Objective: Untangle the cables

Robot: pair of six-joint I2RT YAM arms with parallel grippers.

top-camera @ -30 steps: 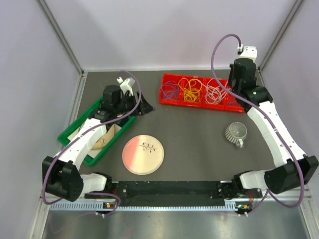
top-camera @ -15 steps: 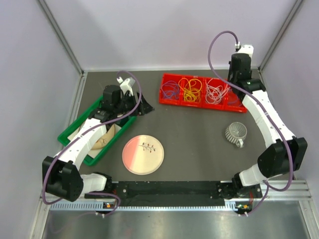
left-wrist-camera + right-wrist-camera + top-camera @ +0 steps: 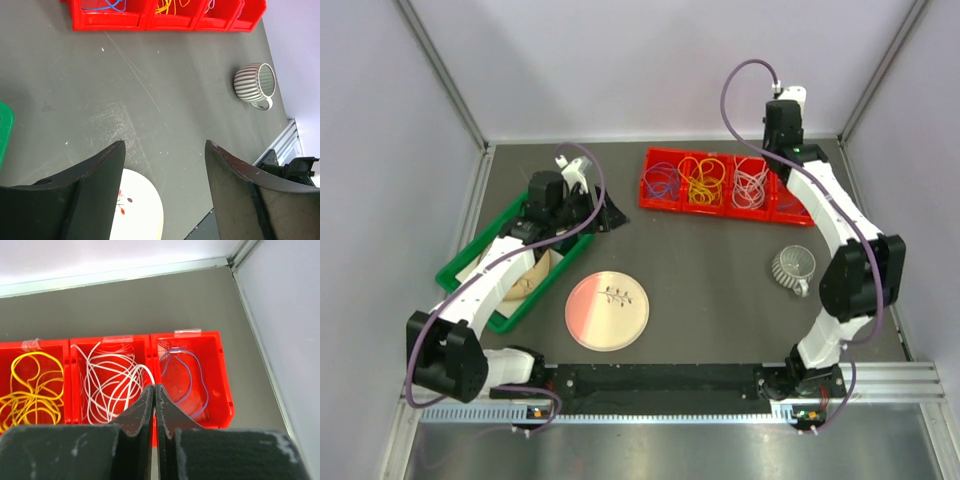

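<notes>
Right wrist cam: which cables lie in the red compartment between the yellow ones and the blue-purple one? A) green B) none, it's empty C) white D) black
C: the white cables fill the middle compartment, with the yellow cables to their left and the blue-purple cable to their right.

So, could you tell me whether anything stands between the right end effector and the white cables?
Nothing visible does. The right end effector, shut, hangs over the white cables in their open-topped compartment of the red tray, its tips above the divider on that compartment's edge; one white strand reaches up to them.
</notes>
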